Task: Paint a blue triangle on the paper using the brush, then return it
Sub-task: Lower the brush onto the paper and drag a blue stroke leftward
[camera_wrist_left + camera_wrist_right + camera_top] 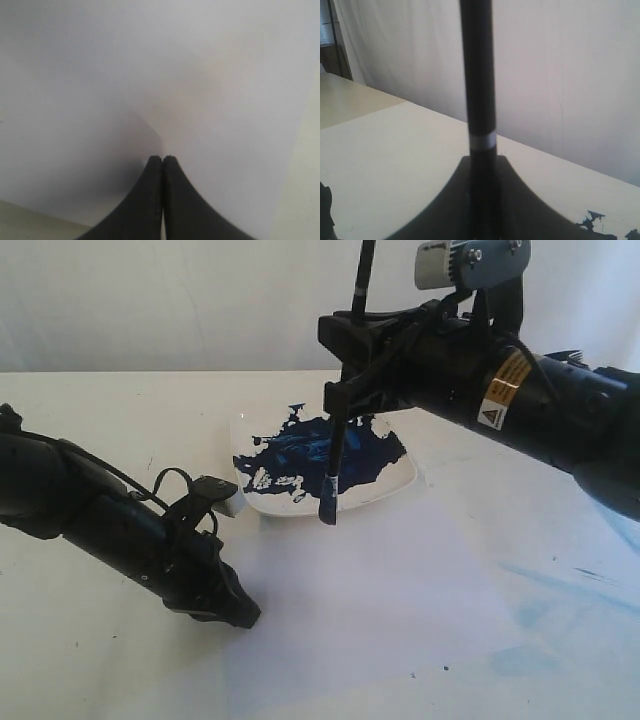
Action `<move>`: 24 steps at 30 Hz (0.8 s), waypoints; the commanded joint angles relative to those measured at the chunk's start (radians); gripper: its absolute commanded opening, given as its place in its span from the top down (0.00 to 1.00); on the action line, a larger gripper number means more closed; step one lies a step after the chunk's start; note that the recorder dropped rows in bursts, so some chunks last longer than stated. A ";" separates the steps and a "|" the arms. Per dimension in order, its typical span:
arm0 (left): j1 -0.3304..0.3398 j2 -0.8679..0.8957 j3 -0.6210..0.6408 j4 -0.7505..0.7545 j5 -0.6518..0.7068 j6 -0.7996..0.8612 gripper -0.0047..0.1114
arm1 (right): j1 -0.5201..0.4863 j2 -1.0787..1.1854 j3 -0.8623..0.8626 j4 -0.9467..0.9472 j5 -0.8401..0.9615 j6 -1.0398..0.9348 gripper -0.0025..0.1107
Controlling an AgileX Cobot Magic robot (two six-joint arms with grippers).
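Since the brush (334,465) hangs nearly upright with its blue-loaded tip right at the near rim of the dish (402,478), my first worry is a drip. Paint could fall on the rim, or on the paper (400,630) just in front of the dish, and mark the sheet where no stroke is meant. My right gripper (345,365) is pinching the handle above the dish, just under the silver band, with a long stretch of handle below my fingers. That length works as a lever, so if I press too hard the brush may pivot or slide in my grip and the lines would wander. I cannot tell whether the bristles touch the rim; dragging them across it could nudge the dish or wipe the paint off. No blue triangle is on the paper yet, only pale smears (560,585) to the right of the dish. My left gripper (238,612), fingers pressed together on nothing, rests tip-down on the paper in front of the dish and to its left. If it slips, the sheet could shift on the tabletop (100,410) under a stroke.
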 commanded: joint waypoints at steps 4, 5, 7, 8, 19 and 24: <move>-0.005 -0.004 -0.001 0.012 -0.015 -0.005 0.96 | -0.001 0.092 -0.056 0.022 -0.008 -0.010 0.98; -0.005 -0.004 -0.001 0.012 -0.015 -0.005 0.96 | -0.001 0.102 -0.061 0.024 -0.007 -0.006 0.98; -0.005 -0.004 -0.001 0.012 -0.015 -0.005 0.96 | -0.001 0.120 -0.073 0.029 -0.013 -0.006 0.98; -0.005 -0.004 -0.001 0.012 -0.015 -0.005 0.96 | -0.001 0.124 -0.077 0.034 -0.013 -0.006 0.98; -0.005 -0.004 -0.001 0.012 -0.015 -0.005 0.96 | -0.001 0.185 -0.084 0.105 -0.034 -0.026 0.98; -0.005 -0.004 -0.001 0.012 -0.015 -0.005 0.96 | -0.001 0.191 -0.084 0.105 -0.023 -0.026 0.98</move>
